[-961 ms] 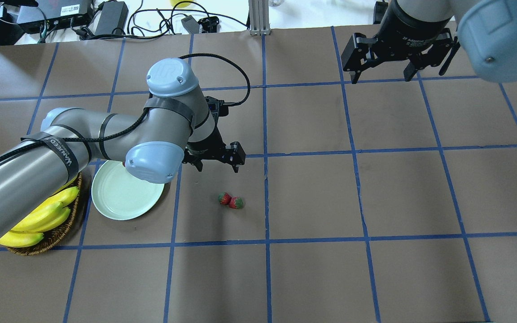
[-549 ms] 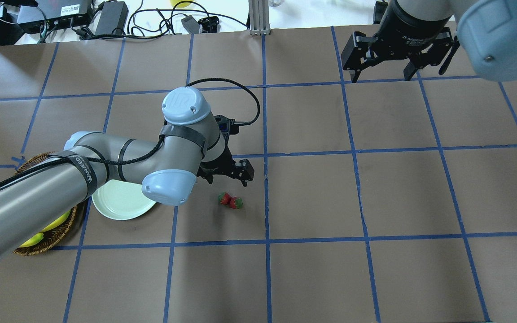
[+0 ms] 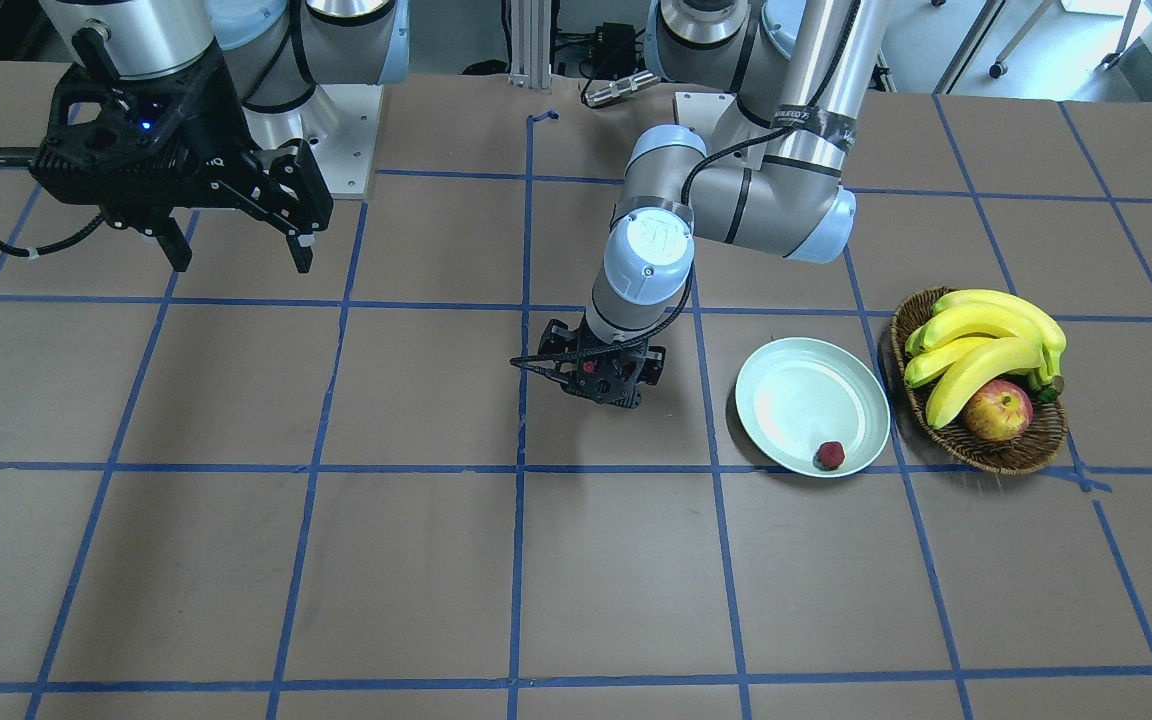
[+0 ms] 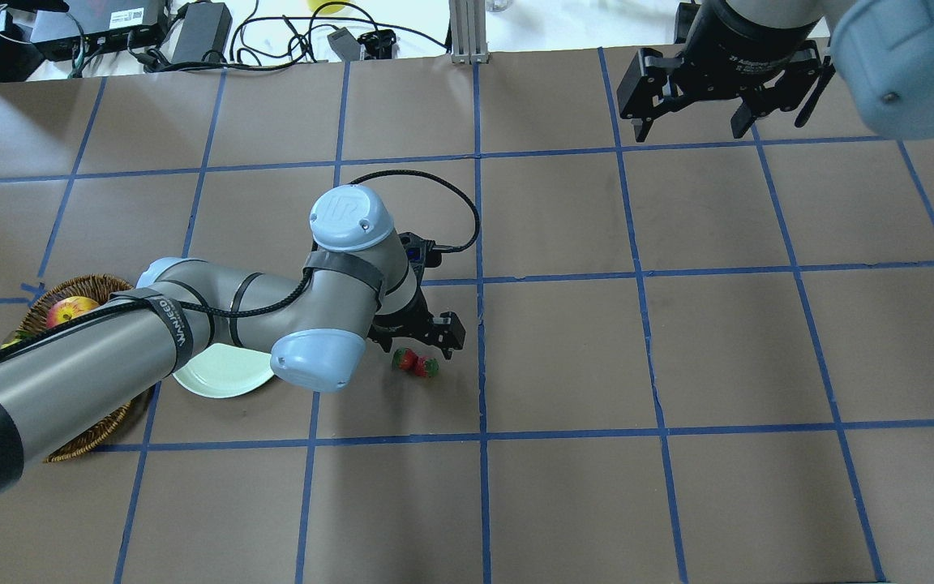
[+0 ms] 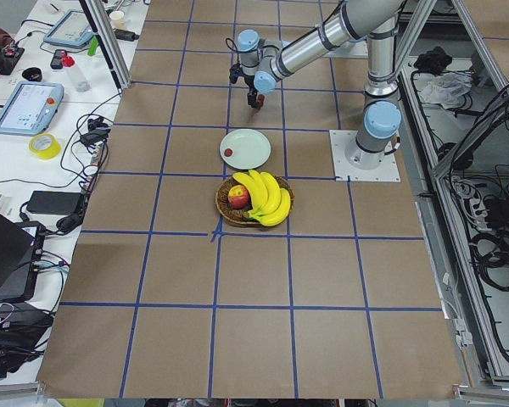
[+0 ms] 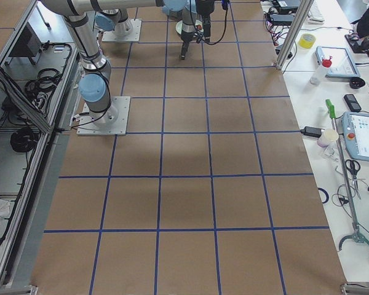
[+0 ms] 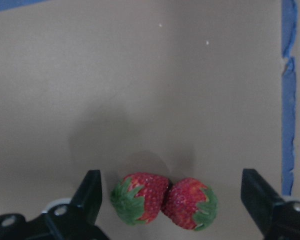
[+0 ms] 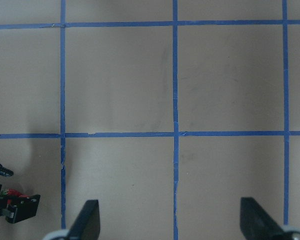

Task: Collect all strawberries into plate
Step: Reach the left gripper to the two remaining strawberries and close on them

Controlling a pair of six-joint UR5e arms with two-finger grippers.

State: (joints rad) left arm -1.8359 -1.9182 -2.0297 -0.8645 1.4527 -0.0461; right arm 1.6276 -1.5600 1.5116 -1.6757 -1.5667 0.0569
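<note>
One of three done: a strawberry (image 3: 829, 455) sits in the plate (image 3: 796, 390), off to one side of the left gripper (image 7: 170, 180). The other two strawberries (image 7: 140, 200) remain, touching each other, right under that gripper between its spread, empty fingers (tight pair, so a grasp may nudge the neighbour). Right gripper (image 4: 690, 138) hangs wide open, empty, well apart. Open desk (image 3: 336, 560) surrounds the pair; only the basket (image 3: 996, 455), just beyond the plate, crowds the drop.

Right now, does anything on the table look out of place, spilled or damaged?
Nothing is spilled or damaged. Only two strawberries lie touching on the table under the open left gripper, while a third strawberry sits in the plate.
</note>
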